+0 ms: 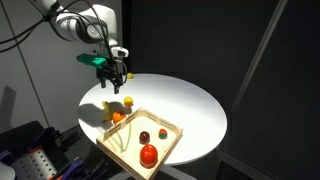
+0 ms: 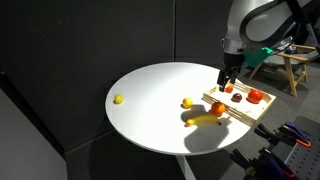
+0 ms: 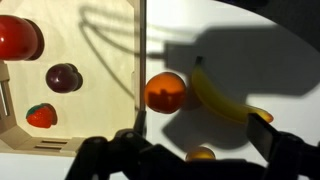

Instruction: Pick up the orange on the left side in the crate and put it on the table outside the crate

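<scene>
Now my end effector (image 1: 116,76) hangs wide open and empty above the counter (image 1: 190,105). The orange (image 3: 165,92) sits on the counter just outside the crate (image 3: 100,60) rim, beside a banana (image 3: 220,97), maybe touching it; shadow makes that hard to call. A red fruit (image 3: 15,38) lies inside the crate.

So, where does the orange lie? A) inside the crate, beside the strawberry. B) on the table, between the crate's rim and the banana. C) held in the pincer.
B: in the wrist view the orange sits on the white table, just outside the crate, with the banana on its other side.
</scene>
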Controlling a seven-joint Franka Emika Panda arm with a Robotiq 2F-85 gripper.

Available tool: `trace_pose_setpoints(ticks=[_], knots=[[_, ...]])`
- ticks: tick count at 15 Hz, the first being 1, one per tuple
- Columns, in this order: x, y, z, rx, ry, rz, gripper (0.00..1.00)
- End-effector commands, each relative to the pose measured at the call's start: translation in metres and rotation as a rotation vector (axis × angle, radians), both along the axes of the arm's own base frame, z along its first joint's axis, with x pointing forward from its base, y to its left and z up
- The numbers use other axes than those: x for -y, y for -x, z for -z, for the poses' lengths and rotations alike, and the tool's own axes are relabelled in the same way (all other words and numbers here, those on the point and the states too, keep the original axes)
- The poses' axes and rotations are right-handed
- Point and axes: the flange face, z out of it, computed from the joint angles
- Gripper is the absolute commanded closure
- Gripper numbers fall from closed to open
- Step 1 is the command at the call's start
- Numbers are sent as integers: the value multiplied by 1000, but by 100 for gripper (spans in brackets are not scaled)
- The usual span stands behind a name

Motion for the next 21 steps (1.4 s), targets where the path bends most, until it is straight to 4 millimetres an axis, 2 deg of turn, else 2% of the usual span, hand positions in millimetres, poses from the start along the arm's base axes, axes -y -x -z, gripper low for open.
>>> trace_pose_setpoints(ticks=[1,10,11,21], knots=[[7,22,-20,0,-18,16,0],[9,34,-39,31,-25,7,0],[5,26,-32,32,-6,12,0],[5,26,-30,27,-6,11,0]])
